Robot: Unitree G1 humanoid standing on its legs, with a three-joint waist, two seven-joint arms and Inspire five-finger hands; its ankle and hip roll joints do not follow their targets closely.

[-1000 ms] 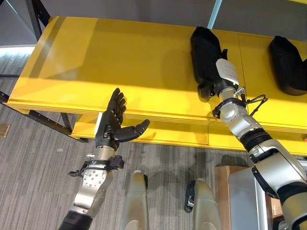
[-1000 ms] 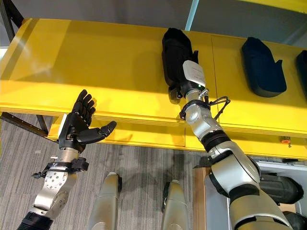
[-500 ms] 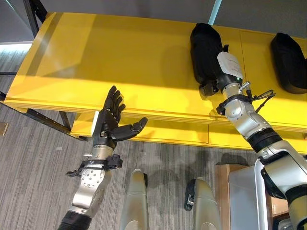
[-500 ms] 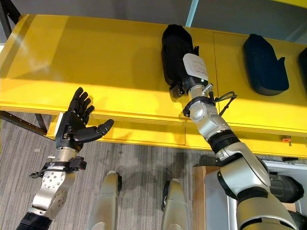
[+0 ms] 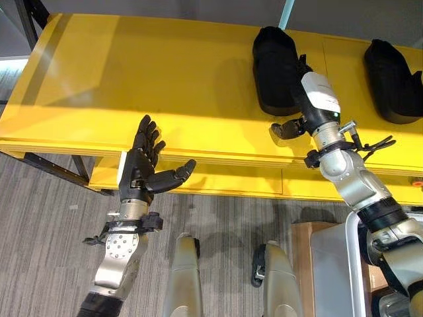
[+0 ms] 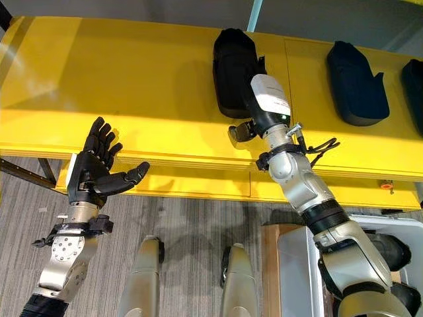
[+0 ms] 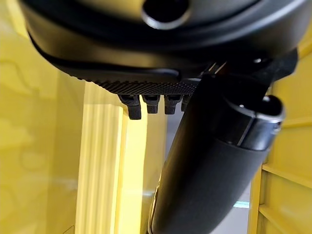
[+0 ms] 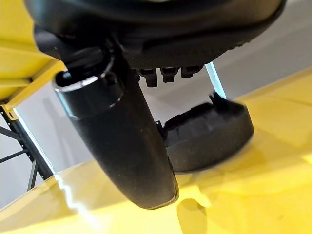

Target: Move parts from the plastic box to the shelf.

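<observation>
- Landmark: the long yellow shelf (image 5: 165, 79), its glossy top board taken as reference for every position below.
- Task's thing: a black moulded plastic part (image 6: 232, 69) lies flat on the shelf top, toward the rear edge. A second black moulded part (image 6: 355, 82) lies on the same board, well apart, further along on the robot's right.
- Right hand (image 5: 299, 105): over the shelf top, just beside the front end of the first part. In the right wrist view the part (image 8: 209, 134) sits past the fingers, with no finger or thumb curled round it. Fingers are apart and relaxed; the hand holds nothing.
- Left hand (image 5: 145, 168): in front of the shelf's front edge, below the top board, palm inward, fingers spread and straight, empty.
- Judgement: placement appears complete; the step in hand is withdrawal of the right hand.
- Recommendation: lift clear before drawing back toward the front edge, keeping the thumb off the part so it is not dragged.
</observation>
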